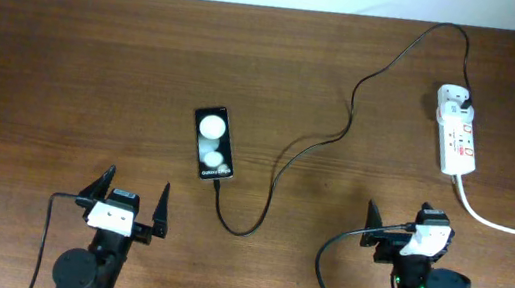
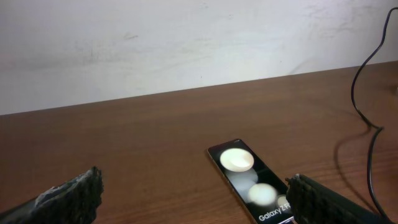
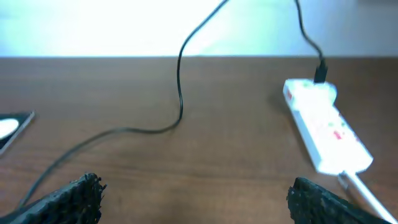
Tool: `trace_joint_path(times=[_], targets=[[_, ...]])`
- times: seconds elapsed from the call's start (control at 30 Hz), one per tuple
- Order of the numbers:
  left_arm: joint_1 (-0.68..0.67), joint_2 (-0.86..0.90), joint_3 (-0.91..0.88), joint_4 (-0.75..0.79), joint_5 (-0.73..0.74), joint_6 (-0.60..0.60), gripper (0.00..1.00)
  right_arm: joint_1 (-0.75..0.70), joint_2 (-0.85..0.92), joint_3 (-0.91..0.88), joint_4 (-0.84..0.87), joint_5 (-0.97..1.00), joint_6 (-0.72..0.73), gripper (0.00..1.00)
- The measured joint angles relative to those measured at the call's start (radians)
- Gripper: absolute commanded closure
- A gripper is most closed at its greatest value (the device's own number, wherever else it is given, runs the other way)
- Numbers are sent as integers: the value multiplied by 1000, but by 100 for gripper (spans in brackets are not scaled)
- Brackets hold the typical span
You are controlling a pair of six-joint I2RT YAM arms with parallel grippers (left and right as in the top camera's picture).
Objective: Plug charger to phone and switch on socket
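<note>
The black phone [image 1: 213, 144] lies face up left of centre, two white spots glowing on its screen [image 2: 249, 177]; one corner of it shows in the right wrist view [image 3: 12, 127]. The thin black charger cable [image 1: 279, 167] [image 3: 180, 93] [image 2: 367, 124] loops from the phone's near end to a black plug [image 1: 467, 93] [image 3: 320, 73] standing in the far end of the white socket [image 1: 456, 132] [image 3: 323, 127]. I cannot tell whether the connector tip is seated in the phone. My left gripper [image 1: 137, 186] [image 2: 193, 199] is open just short of the phone. My right gripper [image 1: 399, 214] [image 3: 193, 199] is open, short of the socket.
The socket's thick white cord [image 1: 503, 227] [image 3: 367, 196] runs off to the right edge. A white wall [image 2: 186, 43] rises behind the far edge of the wooden table [image 1: 66, 67]. Each arm's own black cable [image 1: 326, 265] hangs near its base.
</note>
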Motion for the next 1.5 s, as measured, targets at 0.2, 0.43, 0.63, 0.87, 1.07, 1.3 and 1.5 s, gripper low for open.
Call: trace_joint_path(times=[0.2, 0.43, 0.63, 0.87, 1.07, 1.3, 1.5], targets=[[0, 0, 0, 0, 0, 0, 1, 0, -117, 0, 0, 0, -1, 1], [0, 0, 0, 0, 0, 0, 1, 19, -118, 0, 0, 0, -3, 1], [0, 0, 0, 0, 0, 0, 1, 19, -118, 0, 0, 0, -3, 1], [0, 0, 0, 0, 0, 0, 1, 19, -118, 0, 0, 0, -3, 1], [0, 0, 0, 0, 0, 0, 1, 19, -118, 0, 0, 0, -3, 1], [0, 0, 0, 0, 0, 0, 1, 19, -118, 0, 0, 0, -3, 1], [0, 0, 0, 0, 0, 0, 0, 19, -118, 0, 0, 0, -3, 1]])
